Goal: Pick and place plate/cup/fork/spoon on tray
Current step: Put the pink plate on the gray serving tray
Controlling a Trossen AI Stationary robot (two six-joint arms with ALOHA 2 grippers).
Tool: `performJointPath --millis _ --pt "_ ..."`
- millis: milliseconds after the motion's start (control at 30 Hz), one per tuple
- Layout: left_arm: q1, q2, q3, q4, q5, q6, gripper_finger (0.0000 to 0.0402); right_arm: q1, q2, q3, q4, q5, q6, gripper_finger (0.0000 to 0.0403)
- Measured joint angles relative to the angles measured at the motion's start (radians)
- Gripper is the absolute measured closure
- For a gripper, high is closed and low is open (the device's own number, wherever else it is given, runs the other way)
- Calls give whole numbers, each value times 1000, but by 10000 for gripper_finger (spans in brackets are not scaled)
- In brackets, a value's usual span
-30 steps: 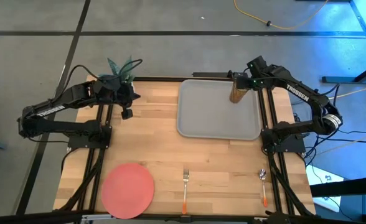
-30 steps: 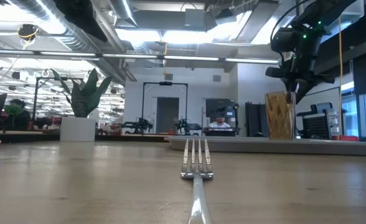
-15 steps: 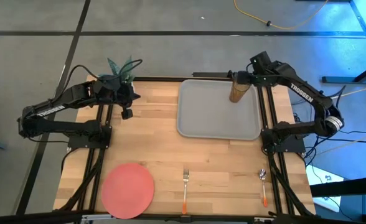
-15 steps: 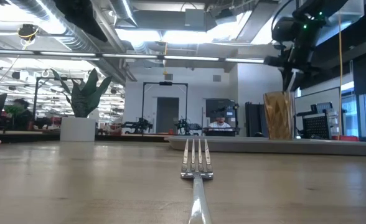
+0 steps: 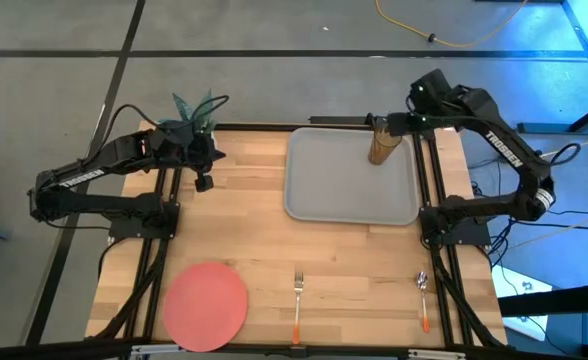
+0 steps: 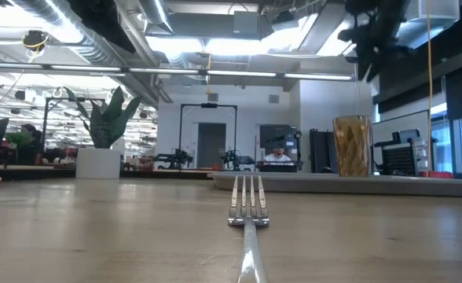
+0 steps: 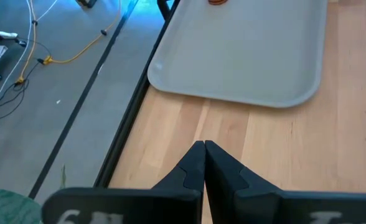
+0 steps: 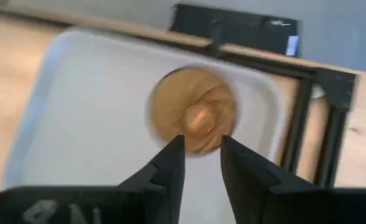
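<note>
One cup [image 5: 379,148] upright on the one tray [image 5: 349,190], at its two o'clock corner. One plate [image 5: 206,304], one fork [image 5: 297,300], one spoon [image 5: 423,298] on the tabletop [image 5: 244,230] (near edge). Right pincer [image 8: 201,155] above the cup, slightly parted, empty. Left pincer [image 7: 203,163] closed, at ten o'clock.

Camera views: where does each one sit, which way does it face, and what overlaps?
High: overhead, straight down; both arms, coral-red round plate.
Low: table height, looking level; orange-handled metal fork, right arm above.
Left wrist: shut left gripper, grey rectangular tray.
Right wrist: open right gripper above amber tumbler cup.
All share the tray.
</note>
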Motion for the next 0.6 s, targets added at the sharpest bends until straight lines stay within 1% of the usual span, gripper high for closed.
performJointPath --millis 100,167,233,333,500,533,600 --pt "0 0 0 0 0 -15 401 74 0 58 -81 -36 -26 311" --pt "0 0 0 0 8 -82 401 130 -1 78 -117 -37 -26 327" --pt "0 0 0 0 27 -138 401 188 0 86 -136 -39 -30 350" --pt "0 0 0 0 30 -154 401 282 0 87 -142 -75 -62 389" --pt "0 0 0 0 30 -154 401 436 0 87 -122 -145 -73 395" --pt "0 0 0 0 30 -155 401 458 0 87 -119 -166 -59 395" --pt "0 0 0 0 30 -155 401 497 3 87 -106 -177 9 394"
